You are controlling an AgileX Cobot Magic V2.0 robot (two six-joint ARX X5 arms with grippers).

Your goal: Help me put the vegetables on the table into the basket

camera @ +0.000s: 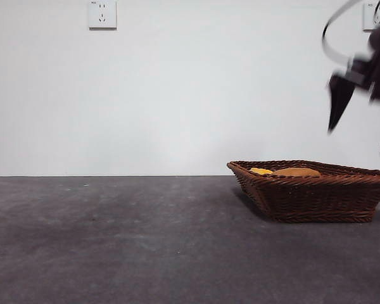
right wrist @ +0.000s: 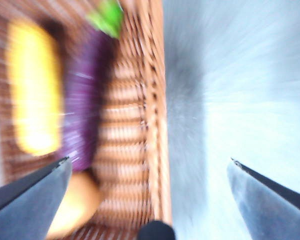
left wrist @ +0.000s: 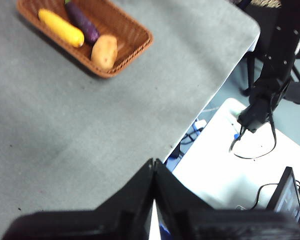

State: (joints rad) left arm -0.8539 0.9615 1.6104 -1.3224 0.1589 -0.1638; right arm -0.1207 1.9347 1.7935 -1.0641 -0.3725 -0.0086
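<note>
Corn (left wrist: 61, 28), eggplant (left wrist: 82, 22) and potato (left wrist: 104, 51) lie in the basket (left wrist: 135, 47); right gripper (right wrist: 150, 200) hangs wide and empty above, left gripper (left wrist: 153, 172) closed.

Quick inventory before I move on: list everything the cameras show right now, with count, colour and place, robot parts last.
basket: one, brown wicker, on the table near a corner.
corn cob: one, yellow, lying in the basket beside the eggplant.
eggplant: one, dark purple with a green stem, in the basket between corn cob and potato.
potato: one, brown, in the basket at one end.
table: one, dark grey, mottled, bearing the basket.
wall sockets: two, white, on the white wall behind the table.
left gripper: one, black, jaws shut, empty, above the table well away from the basket.
right gripper: one, black, jaws wide open, empty, above the basket's rim; its view is motion-blurred.
</note>
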